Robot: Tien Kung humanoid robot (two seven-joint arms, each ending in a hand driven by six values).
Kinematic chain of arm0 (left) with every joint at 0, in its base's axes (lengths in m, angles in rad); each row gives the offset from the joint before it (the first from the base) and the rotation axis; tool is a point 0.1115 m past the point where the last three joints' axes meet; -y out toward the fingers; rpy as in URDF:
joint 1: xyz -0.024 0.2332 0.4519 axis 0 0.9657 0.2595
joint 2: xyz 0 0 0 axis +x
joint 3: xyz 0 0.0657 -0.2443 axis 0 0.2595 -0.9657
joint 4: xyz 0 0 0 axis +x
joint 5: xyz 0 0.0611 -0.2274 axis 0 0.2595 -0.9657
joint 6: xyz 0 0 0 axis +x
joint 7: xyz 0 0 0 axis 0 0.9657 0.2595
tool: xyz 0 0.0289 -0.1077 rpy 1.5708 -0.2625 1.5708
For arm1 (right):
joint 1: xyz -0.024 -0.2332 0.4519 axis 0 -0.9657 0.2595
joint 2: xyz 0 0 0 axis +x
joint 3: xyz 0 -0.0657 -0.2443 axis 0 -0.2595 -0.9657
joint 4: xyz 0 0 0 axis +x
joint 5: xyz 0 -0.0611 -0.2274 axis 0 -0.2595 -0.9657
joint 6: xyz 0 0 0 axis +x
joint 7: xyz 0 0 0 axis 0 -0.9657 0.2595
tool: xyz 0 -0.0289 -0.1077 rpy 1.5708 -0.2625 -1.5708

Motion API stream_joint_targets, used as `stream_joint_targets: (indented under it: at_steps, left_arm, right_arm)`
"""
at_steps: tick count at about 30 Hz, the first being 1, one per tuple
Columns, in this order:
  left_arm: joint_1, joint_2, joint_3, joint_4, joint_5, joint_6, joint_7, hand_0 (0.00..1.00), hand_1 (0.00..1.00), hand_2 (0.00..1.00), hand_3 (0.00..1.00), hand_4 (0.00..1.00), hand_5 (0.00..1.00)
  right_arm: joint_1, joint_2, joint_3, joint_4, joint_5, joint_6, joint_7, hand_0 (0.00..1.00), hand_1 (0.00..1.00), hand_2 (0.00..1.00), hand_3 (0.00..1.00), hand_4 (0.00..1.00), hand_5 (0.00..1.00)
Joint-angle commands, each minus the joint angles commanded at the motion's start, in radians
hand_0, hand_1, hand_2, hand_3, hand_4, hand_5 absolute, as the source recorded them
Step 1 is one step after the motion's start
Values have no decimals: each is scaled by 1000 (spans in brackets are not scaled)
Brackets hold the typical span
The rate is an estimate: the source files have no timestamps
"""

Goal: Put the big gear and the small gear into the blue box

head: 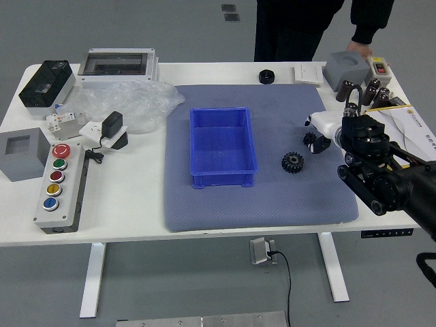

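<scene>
Placements: none done, two left.
The right hand, partly open and seemingly gripping nothing, is at the small gear; the big gear lies nearer the blue box.

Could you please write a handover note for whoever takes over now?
Right hand: at one gear, partly hidden; I can't tell if it grips. Left: out of view.
Other gear: on the mat, right of the blue box.
Person's hand: at the far right corner.
Done: neither gear is boxed.
Left: put both in.
</scene>
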Motion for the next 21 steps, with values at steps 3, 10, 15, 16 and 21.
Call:
stream_joint_targets:
  at_steps: [3, 10, 15, 16, 21]
  left_arm:
    - [0, 0, 0, 0, 0, 0, 0, 818, 823, 822, 784, 525, 135]
    - [0, 1, 1, 0, 1, 0, 0, 818, 823, 822, 784, 525, 134]
    - [-1, 1, 3, 0, 1, -1, 0, 818, 823, 822, 786, 526, 133]
    - [0, 1, 3, 0, 2, -1, 0, 818, 823, 822, 786, 526, 133]
    - [0, 1, 5, 0, 1, -1, 0, 817, 822, 822, 785, 526, 132]
  right_arm:
    - [-2, 5, 4, -4, -5, 0, -1, 735, 690, 800, 844, 579, 229]
    - [-8, 12, 7, -9, -12, -3, -2, 717, 666, 776, 812, 577, 229]
    - [-13, 16, 8, -14, -19, -10, -2, 663, 627, 705, 718, 572, 228]
    - [-14, 17, 8, -14, -22, -12, -2, 663, 627, 705, 718, 572, 228]
    - [-18, 18, 10, -16, -34, -19, -1, 598, 558, 613, 654, 564, 225]
